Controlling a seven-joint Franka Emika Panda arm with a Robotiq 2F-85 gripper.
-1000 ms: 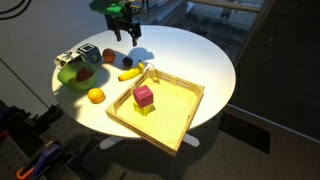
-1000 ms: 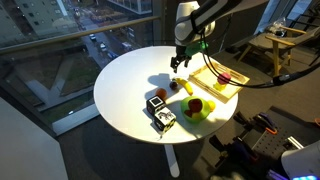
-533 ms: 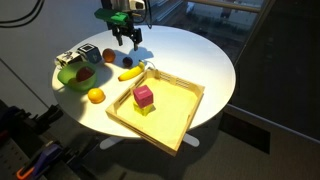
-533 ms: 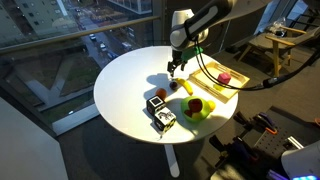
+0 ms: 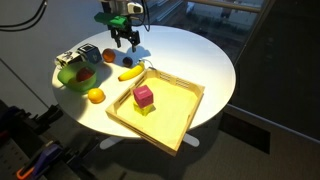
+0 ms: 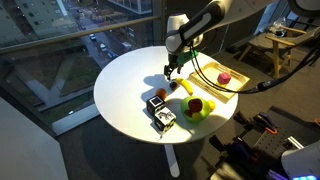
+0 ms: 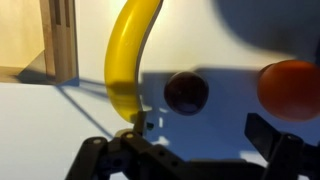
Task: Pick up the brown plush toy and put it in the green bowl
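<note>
The brown plush toy (image 7: 186,92) is a small dark round lump on the white table, lying between a banana (image 7: 130,55) and an orange-red fruit (image 7: 290,88). My gripper (image 7: 205,135) hangs open just above it, one finger on each side and nothing between them. In both exterior views the gripper (image 5: 124,40) (image 6: 172,68) hovers over the toy (image 5: 127,62) (image 6: 172,83). The green bowl (image 5: 66,80) (image 6: 205,116) stands near the table's edge with a reddish fruit in it.
A square wooden tray (image 5: 175,112) holds a pink cube (image 5: 143,96) on a yellow block. An orange (image 5: 95,96) lies by the bowl. A black-and-white box (image 6: 160,112) stands beside the bowl. The banana (image 5: 131,72) lies next to the tray's corner.
The gripper has come down and moved over the brown plush toy, staying open. Nothing on the table has moved.
</note>
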